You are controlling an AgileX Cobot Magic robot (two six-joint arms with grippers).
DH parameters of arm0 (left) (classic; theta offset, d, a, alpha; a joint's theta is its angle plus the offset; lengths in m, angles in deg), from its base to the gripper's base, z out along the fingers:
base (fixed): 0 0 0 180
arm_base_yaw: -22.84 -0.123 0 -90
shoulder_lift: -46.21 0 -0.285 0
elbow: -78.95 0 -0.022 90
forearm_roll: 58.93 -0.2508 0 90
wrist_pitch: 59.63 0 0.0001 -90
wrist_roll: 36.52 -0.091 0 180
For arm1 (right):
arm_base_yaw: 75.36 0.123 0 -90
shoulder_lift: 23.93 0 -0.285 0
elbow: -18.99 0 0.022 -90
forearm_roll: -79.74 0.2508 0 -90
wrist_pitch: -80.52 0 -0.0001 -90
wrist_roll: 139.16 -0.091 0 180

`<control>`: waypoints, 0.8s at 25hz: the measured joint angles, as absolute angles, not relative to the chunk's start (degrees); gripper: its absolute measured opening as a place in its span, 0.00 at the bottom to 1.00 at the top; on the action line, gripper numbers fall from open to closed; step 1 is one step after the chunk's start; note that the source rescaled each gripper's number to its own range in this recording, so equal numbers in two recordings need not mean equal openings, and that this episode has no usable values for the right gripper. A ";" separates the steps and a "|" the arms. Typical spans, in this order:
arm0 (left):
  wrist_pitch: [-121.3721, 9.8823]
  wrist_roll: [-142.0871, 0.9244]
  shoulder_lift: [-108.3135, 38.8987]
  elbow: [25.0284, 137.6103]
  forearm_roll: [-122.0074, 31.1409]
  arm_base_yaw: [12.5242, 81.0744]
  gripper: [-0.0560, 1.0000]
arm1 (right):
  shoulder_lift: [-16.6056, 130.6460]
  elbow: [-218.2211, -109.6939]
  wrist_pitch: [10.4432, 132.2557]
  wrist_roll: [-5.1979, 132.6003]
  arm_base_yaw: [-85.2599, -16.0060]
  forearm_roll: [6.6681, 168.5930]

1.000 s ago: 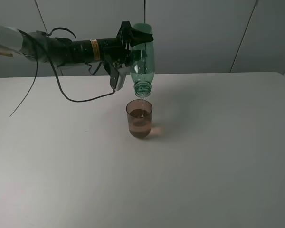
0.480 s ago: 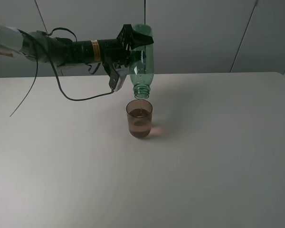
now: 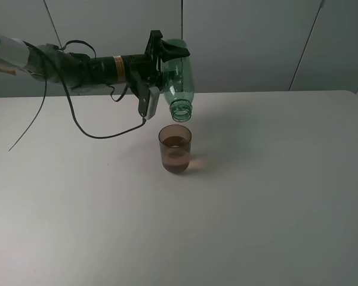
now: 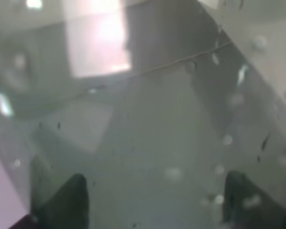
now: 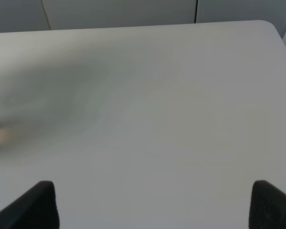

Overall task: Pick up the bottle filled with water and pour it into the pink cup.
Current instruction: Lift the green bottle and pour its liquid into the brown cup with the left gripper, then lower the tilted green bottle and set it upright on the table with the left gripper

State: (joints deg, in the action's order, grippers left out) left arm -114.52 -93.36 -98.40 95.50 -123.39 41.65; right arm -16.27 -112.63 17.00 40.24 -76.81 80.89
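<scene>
left gripper (image 3: 161, 52) clamped on transparent green plastic bottle (image 3: 180, 77), threaded neck tilted down above translucent pink cup (image 3: 175, 150), right gripper (image 5: 152, 202) spread wide

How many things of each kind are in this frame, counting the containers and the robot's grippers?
Bottle: 1, green bottle, tipped neck-down above the cup
Cup: 1, pinkish cup, standing on the table
Grippers: 2, left gripper clamped on the bottle, right gripper open and holding nothing
Total: 4
</scene>
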 joint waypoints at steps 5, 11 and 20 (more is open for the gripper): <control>-114.52 -82.99 -98.40 92.59 -121.28 40.90 0.05 | -16.27 -112.63 17.00 40.24 -76.81 80.89; -114.15 -65.48 -98.27 88.14 -113.82 39.86 0.05 | -16.27 -112.63 17.00 40.24 -76.81 80.89; -107.90 -32.40 -93.47 78.57 -105.61 39.47 0.05 | -16.27 -112.63 17.00 40.24 -76.81 80.89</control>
State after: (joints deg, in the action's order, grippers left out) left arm -107.90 -32.40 -93.47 78.57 -105.61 39.47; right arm -16.27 -112.63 17.00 40.24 -76.81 80.89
